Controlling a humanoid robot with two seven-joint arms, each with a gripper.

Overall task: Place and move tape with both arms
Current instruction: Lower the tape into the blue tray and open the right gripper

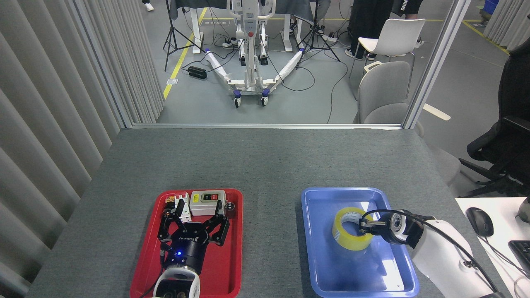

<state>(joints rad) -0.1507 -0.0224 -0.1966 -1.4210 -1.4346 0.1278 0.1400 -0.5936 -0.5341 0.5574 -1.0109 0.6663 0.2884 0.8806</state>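
A grey felt-covered table is holding two shallow plastic trays side by side, well apart. On the right, a wide roll of translucent yellow packing tape with a white printed core is sitting in the blue rectangular tray, near its middle, lying flat with its opening facing up. The right arm's black gripper is reaching in from the right, its fingers opening around the roll's right wall, one finger inside the core. On the left, the left arm's black gripper, showing a small blue light, is hanging over the red rectangular tray with its fingers spread apart, holding nothing. Just beyond it in that tray is lying a grey switch box with coloured buttons.
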